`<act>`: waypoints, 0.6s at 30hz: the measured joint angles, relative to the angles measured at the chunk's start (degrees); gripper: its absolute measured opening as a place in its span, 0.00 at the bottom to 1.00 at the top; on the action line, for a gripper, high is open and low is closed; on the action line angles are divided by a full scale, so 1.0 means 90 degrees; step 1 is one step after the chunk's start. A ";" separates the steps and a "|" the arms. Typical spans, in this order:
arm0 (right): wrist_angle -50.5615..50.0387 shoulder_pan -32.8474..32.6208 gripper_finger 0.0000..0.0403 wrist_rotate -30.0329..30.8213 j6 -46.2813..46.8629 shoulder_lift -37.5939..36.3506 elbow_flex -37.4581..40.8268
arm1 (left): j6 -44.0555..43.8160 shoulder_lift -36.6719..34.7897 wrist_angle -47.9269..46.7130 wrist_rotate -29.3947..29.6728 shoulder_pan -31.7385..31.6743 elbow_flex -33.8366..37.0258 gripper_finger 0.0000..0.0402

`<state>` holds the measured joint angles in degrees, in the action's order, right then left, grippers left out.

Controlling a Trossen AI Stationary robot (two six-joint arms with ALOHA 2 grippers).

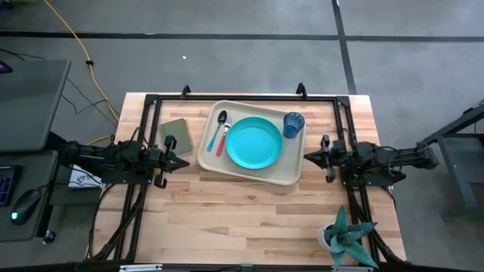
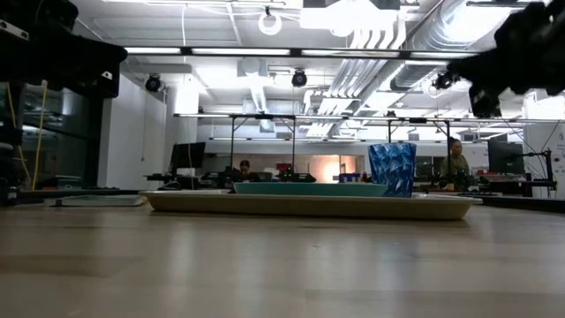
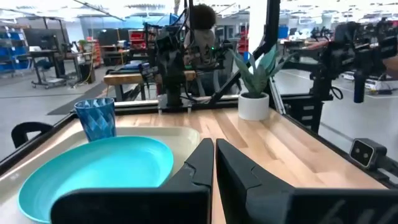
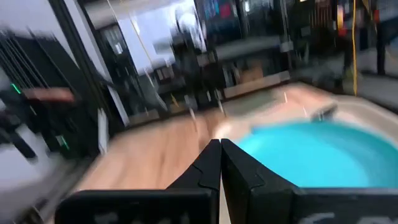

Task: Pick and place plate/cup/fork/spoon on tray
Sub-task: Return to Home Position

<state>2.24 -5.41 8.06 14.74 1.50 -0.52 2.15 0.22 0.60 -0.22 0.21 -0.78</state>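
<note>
The cream tray lies at the table's middle, toward the far side. On it rest the turquoise plate, the dark-blue cup at the tray's far right corner, and the pink-handled fork beside the blue-handled spoon at its left. My left gripper is shut and level, left of the tray, touching nothing. My right gripper is shut and level, right of the tray, touching nothing. The left wrist view shows the plate and the cup.
An olive-green pad lies left of the tray. A teal spiky plant in a white pot stands at the table's near right corner. A black frame runs along the far and side edges. Bare wood fills the near half.
</note>
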 joint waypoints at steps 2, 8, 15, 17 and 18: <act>0.0294 0.0000 0.00 0.0004 -0.0001 -0.0164 0.0000 | -0.0002 -0.0003 0.0012 0.0003 0.0000 0.0000 0.00; 0.0644 0.0000 0.00 0.0073 -0.0002 -0.0166 0.0000 | -0.0001 0.0003 0.0051 0.0001 0.0000 0.0000 0.00; 0.0395 0.0000 0.00 0.0072 -0.0002 -0.0052 0.0000 | 0.0000 0.0028 0.0024 0.0001 0.0000 0.0007 0.00; 0.0297 0.0000 0.00 0.0072 -0.0002 -0.0042 0.0002 | -0.0001 0.0028 0.0033 0.0001 0.0000 0.0007 0.00; 0.0258 0.0000 0.00 0.0072 -0.0002 -0.0041 0.0001 | 0.0000 0.0028 0.0027 0.0001 0.0000 0.0007 0.00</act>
<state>4.56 -5.41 8.71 14.72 1.13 -0.51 2.15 0.47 0.84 -0.21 0.21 -0.71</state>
